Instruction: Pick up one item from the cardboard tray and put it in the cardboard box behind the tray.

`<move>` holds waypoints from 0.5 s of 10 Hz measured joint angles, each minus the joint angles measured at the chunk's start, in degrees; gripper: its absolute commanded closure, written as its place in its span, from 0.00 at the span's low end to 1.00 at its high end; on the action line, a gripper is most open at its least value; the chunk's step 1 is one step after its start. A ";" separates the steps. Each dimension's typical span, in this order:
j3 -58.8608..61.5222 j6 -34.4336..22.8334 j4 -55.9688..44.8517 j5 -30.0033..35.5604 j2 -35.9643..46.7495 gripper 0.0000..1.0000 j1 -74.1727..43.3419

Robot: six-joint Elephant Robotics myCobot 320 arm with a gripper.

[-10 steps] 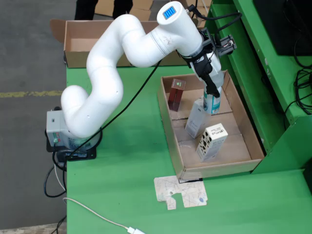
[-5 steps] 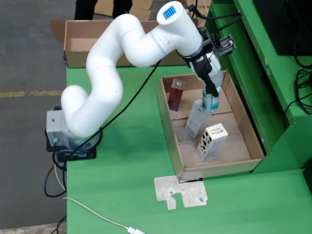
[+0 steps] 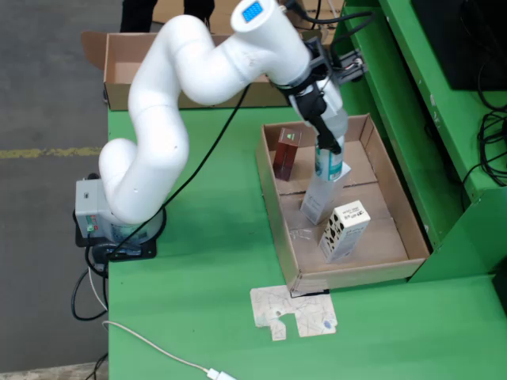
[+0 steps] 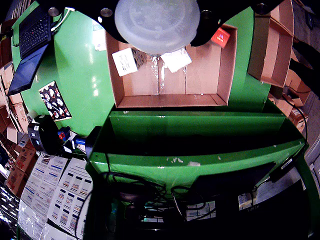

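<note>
Overhead view, white arm's tool [image 3: 329, 146] gripping a teal-and-white bottle [image 3: 328, 163], lifted above the open cardboard tray [image 3: 412, 237] right of centre, cardboard box [image 3: 127, 59] upper left, green table [image 3: 198, 261].

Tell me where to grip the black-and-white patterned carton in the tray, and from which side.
Grip the patterned carton across its narrow sides near the top, coming from above. It stands roughly upright, leaning slightly, apart from the grey carton beside it, so its top looks unobstructed.
</note>
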 measured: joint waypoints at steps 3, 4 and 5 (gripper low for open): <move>0.00 -0.71 -4.83 0.09 4.30 1.00 -0.53; 0.00 -0.97 -5.09 0.26 4.83 1.00 -0.97; 0.00 -1.50 -5.45 0.26 5.36 1.00 -1.32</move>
